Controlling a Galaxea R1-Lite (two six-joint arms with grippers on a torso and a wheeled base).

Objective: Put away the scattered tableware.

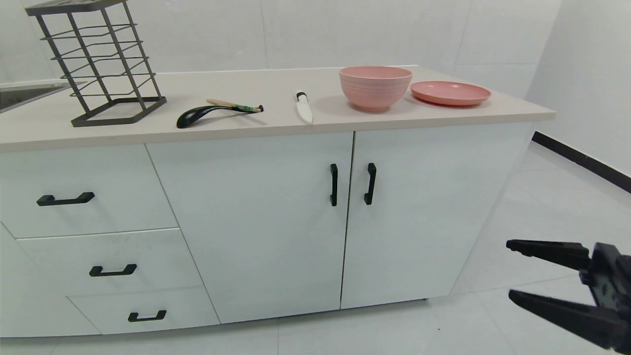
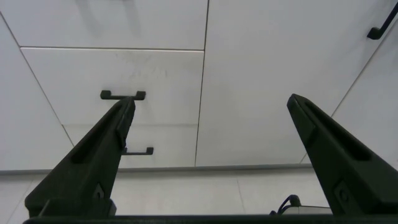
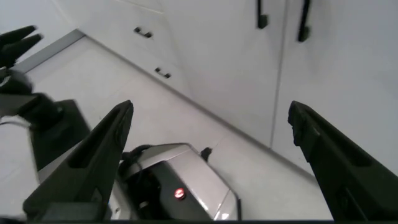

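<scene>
On the desk (image 1: 236,86), a black spoon (image 1: 197,115) and chopsticks (image 1: 234,105) are laid together near the wire rack (image 1: 98,64). A white knife (image 1: 304,107), pink bowl (image 1: 375,88) and pink plate (image 1: 450,92) are set further right. The right hand (image 1: 509,268) is moving, spread, higher than the desk top. The left hand (image 2: 210,102) is spread, facing the drawers (image 2: 112,81).

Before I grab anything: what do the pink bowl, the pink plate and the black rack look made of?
Pink bowl: matte, opaque, faint ridges round the wall; likely plastic or fibre composite.
Pink plate: same matte pink, thin rim; probably the same material.
Black rack: thin straight bars, matte dark finish; looks like coated metal.
</scene>
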